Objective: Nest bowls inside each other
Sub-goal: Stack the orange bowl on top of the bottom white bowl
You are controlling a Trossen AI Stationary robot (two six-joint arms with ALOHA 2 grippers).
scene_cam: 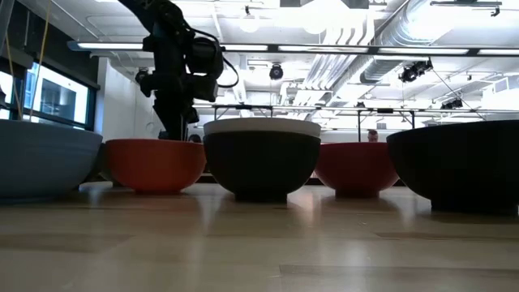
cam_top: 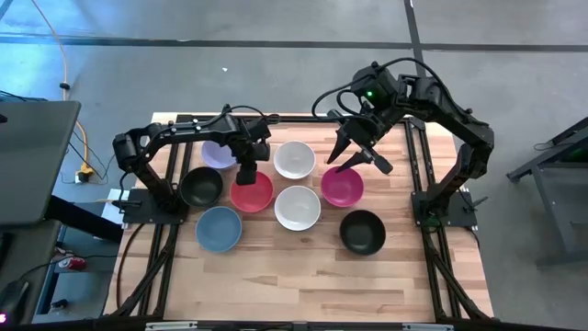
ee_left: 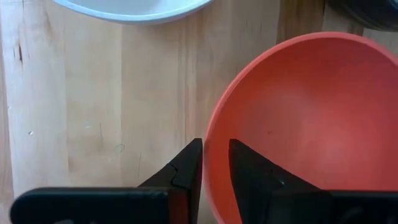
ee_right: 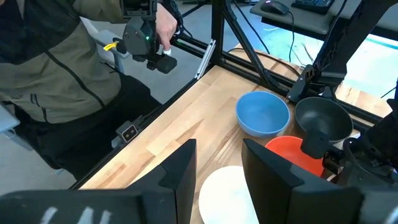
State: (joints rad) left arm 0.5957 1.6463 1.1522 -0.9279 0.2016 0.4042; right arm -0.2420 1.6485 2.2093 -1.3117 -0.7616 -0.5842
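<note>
On the table (cam_top: 303, 276), the near strip along the front edge lies bare. Seven bowls sit singly, two nested: nearest, a blue bowl (cam_top: 219, 228) and a black bowl (cam_top: 362, 231); then black (cam_top: 201, 187), red (cam_top: 252, 192), white (cam_top: 298, 207) inside another black, and magenta (cam_top: 342, 187); farthest, lavender (cam_top: 217, 154) and white (cam_top: 294, 159).

The left gripper (ee_left: 214, 165) straddles the red bowl's rim, fingers slightly parted. The right gripper (cam_top: 354, 156) hovers over the magenta bowl's far rim, fingers spread, empty. No writing is legible.
</note>
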